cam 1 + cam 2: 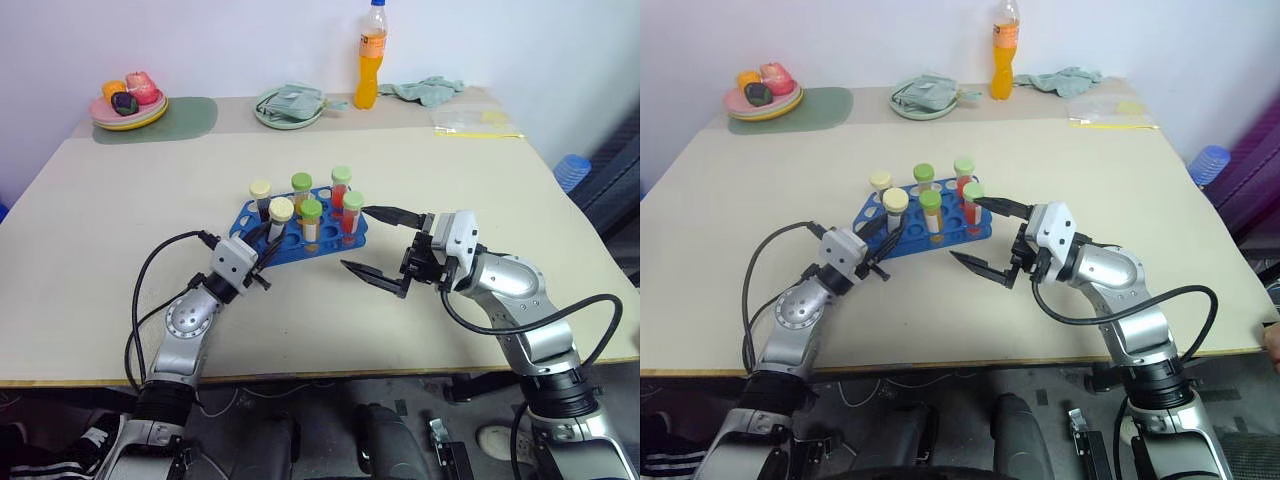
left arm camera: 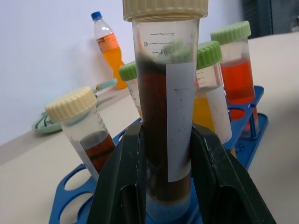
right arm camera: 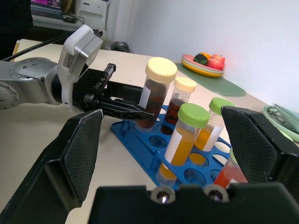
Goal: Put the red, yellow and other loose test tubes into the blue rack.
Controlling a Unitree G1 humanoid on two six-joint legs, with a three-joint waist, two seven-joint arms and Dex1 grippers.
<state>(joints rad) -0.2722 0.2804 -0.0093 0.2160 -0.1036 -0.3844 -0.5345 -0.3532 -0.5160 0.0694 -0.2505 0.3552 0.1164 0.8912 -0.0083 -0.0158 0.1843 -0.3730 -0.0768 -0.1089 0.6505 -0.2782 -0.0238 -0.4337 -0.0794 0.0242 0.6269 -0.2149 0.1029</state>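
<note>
Evidently the step in hand was seating the dark-filled test tube (image 2: 166, 135), cream-capped, into a hole at the near-left corner of the blue rack (image 1: 322, 240); the left hand (image 1: 266, 258) was clamped on its lower body, both black fingers (image 2: 212, 177) pressed against the tube, whose bottom already sat at or in a rack hole, though how deep could not be told. To do it well, I judged the tube should be kept upright and pushed straight down until it bottomed, and the fingers parted only then, withdrawing toward the robot so they would not clip the neighbouring cream-capped tube (image 3: 181, 100) just behind. The rack lay near the middle of the counter (image 1: 120, 250), slanted, with the held tube at its seven o'clock end. The right hand (image 1: 380, 245) hovered at the rack's four o'clock, its fingers spread wide apart and holding nothing, close to the nearest green cap (image 1: 352, 200); it would do best to stay clear. Counted: six tubes stood in or at the rack, two with cream caps and dark contents, four with green caps, of which two looked red-orange and two yellow-orange. No loose tube lay on the counter that I could see. Farther off, at twelve o'clock, stood one orange drink bottle (image 1: 371, 55), and at ten o'clock one plate of fruit (image 1: 128, 105).
</note>
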